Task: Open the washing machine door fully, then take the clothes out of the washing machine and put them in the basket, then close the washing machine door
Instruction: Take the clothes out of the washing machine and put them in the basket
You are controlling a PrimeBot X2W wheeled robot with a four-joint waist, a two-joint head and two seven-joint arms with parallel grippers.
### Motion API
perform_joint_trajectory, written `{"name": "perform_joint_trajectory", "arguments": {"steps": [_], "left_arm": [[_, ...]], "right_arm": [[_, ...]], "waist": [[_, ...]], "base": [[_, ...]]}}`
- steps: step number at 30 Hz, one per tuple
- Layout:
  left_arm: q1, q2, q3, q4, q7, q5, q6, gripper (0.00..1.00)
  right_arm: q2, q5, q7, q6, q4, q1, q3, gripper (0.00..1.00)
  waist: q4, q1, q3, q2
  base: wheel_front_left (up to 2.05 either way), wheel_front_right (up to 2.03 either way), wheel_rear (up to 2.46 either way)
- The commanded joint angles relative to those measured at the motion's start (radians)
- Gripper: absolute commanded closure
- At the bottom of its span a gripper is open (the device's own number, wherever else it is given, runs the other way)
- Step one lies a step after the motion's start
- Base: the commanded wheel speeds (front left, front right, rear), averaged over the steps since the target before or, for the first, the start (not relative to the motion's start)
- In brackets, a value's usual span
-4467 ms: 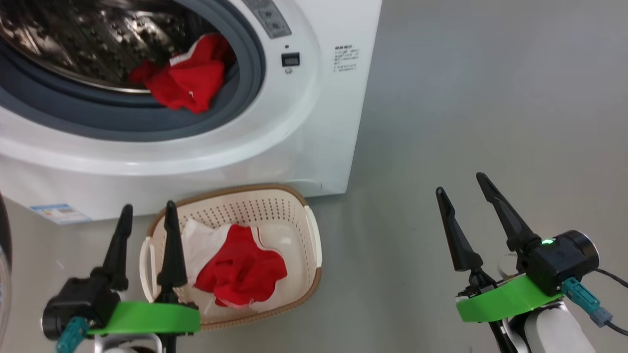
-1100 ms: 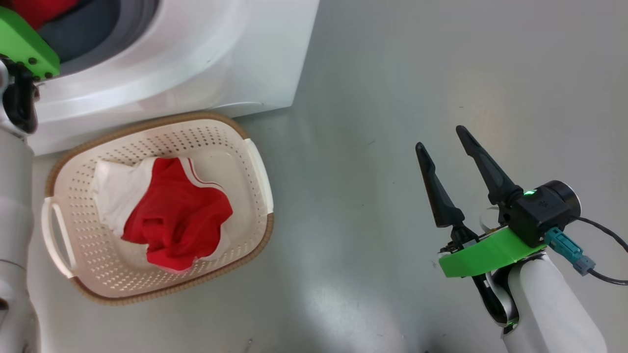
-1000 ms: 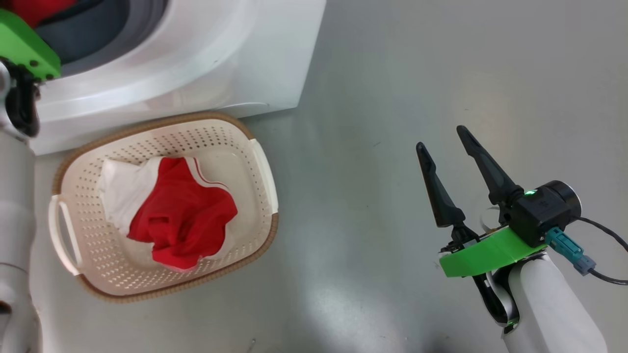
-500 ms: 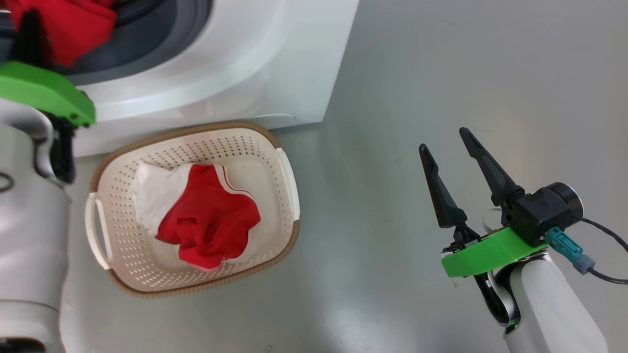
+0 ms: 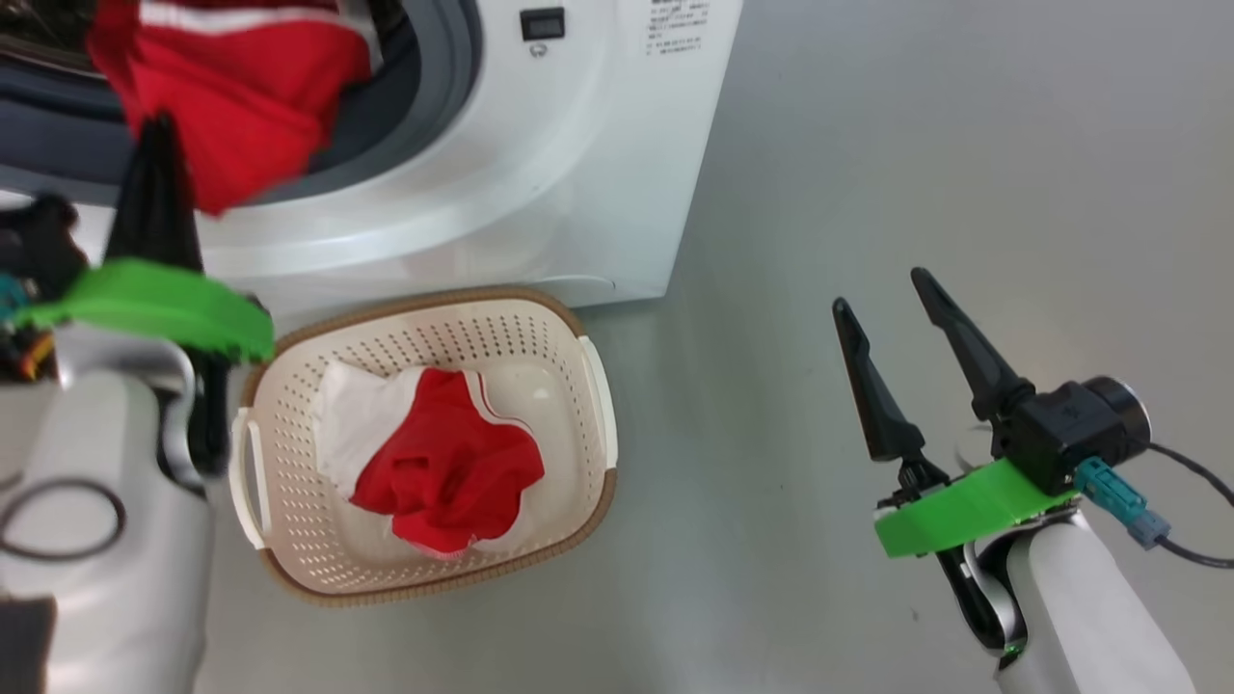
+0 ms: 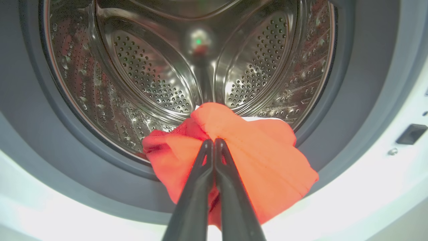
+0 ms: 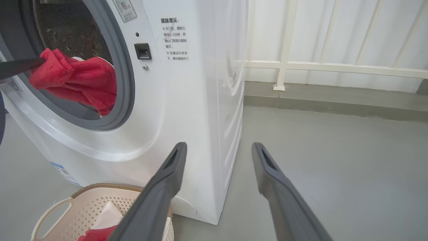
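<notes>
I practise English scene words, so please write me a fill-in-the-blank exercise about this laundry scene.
The left gripper is shut on a ____ garment at the mouth of the washing machine.
The right gripper holds its jaws ____ above the floor.
A second red-and-white garment lies in the ____.
Missing: red; open; basket.

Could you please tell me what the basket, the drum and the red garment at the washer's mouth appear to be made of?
The basket: probably moulded plastic, matt cream, judging by its even rows of holes; the brown rim looks woven but may be moulded too. The drum: apparently stainless steel, mirror-bright and perforated. The red garment: soft matt fabric, since it folds and droops.
</notes>
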Motion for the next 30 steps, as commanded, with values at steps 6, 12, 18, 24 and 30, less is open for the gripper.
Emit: {"name": "perform_joint_trajectory", "arguments": {"steps": [6, 12, 18, 24, 30], "left_arm": [[0.141, 0.030, 0.038, -0.143, -0.009, 0.010, 0.021, 1.00], [0.260, 0.023, 0.041, -0.282, -0.009, 0.026, 0.032, 1.00], [0.375, 0.008, 0.031, -0.423, -0.001, 0.033, 0.056, 1.00], [0.462, 0.006, 0.021, -0.537, 0.029, 0.045, 0.085, 1.00], [0.547, 0.007, 0.004, -0.639, 0.065, 0.061, 0.113, 1.00]], "right_arm": [[0.003, 0.006, -0.006, 0.005, -0.015, 0.029, -0.011, 0.00], [0.003, 0.004, -0.006, 0.005, -0.015, 0.042, -0.034, 0.00], [0.003, 0.014, -0.006, 0.005, -0.013, 0.060, -0.034, 0.00], [0.003, 0.017, -0.006, 0.005, -0.012, 0.068, -0.031, 0.00], [0.003, 0.025, -0.006, 0.005, -0.018, 0.078, -0.034, 0.00]], "waist": [[0.016, -0.0001, -0.072, 0.0000], [0.024, -0.0001, -0.118, 0.0000], [0.029, -0.0001, -0.149, 0.0000], [0.023, -0.0001, -0.170, 0.0000], [0.015, -0.0001, -0.184, 0.0000]], "base": [[0.00, 0.00, 0.00], [0.00, 0.00, 0.00], [0.00, 0.00, 0.00], [0.00, 0.00, 0.00], [0.00, 0.00, 0.00]]}}
